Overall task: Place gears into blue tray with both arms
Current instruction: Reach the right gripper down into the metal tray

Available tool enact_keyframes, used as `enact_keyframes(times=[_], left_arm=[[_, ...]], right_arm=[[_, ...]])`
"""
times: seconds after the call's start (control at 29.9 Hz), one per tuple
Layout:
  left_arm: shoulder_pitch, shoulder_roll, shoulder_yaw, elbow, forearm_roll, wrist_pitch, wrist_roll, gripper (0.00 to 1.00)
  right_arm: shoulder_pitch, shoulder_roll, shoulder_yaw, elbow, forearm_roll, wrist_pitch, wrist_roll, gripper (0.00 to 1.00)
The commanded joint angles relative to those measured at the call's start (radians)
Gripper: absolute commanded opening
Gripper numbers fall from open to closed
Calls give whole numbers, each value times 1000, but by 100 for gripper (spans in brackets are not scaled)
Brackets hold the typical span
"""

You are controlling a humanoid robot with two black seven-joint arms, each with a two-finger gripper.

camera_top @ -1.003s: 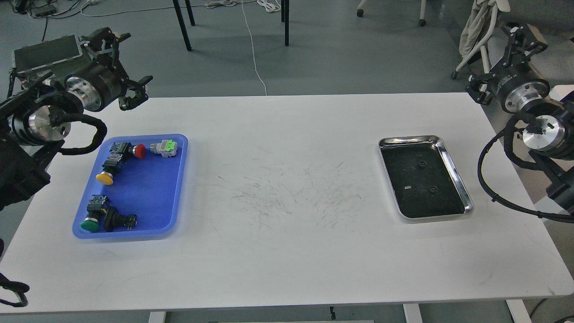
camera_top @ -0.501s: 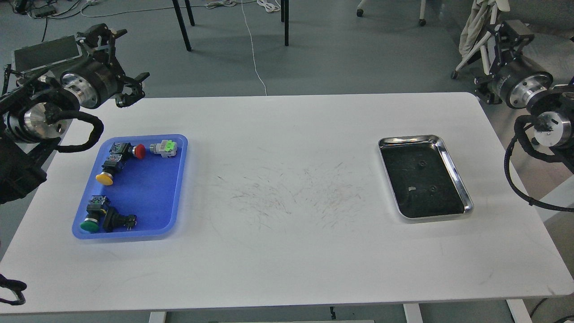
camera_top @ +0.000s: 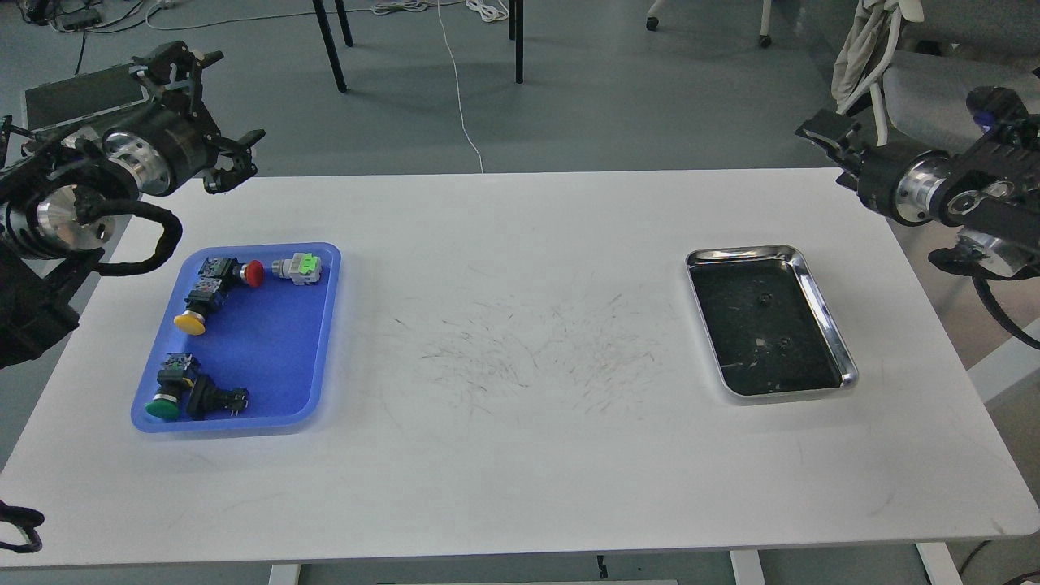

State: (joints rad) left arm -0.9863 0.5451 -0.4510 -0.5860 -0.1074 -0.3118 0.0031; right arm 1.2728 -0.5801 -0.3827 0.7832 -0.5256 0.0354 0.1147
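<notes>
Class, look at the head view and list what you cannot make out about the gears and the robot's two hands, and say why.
- Two tiny black gears on the shiny steel tray's black lining: too small and dark, teeth unreadable.
- Right hand: seen side-on, finger gap unclear.
- Left hand: plain to see, wide open.
- Both arms: cut off by the edges.

Gears (camera_top: 764, 300) lie in the steel tray (camera_top: 827, 307) at right, blue tray (camera_top: 276, 357) holding switches (camera_top: 195, 310) at left
</notes>
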Motion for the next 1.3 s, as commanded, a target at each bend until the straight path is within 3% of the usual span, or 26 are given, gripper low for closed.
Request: enact_keyframes(times=[0.0, 0.6, 0.87, 1.27], left_arm=[[0, 1, 0, 0, 0, 0, 0, 99], [2, 21, -1, -2, -2, -4, 0, 99], [3, 21, 0, -2, -2, -7, 0, 99], [3, 22, 0, -2, -2, -10, -2, 99]], right_arm=[[-30, 22, -41, -30, -99, -2, -23, 97], [-59, 100, -160, -36, -439, -5, -10, 97], [-125, 120, -162, -85, -451, -5, -10, 96], [-151, 178, -162, -110, -451, -11, -9, 85]])
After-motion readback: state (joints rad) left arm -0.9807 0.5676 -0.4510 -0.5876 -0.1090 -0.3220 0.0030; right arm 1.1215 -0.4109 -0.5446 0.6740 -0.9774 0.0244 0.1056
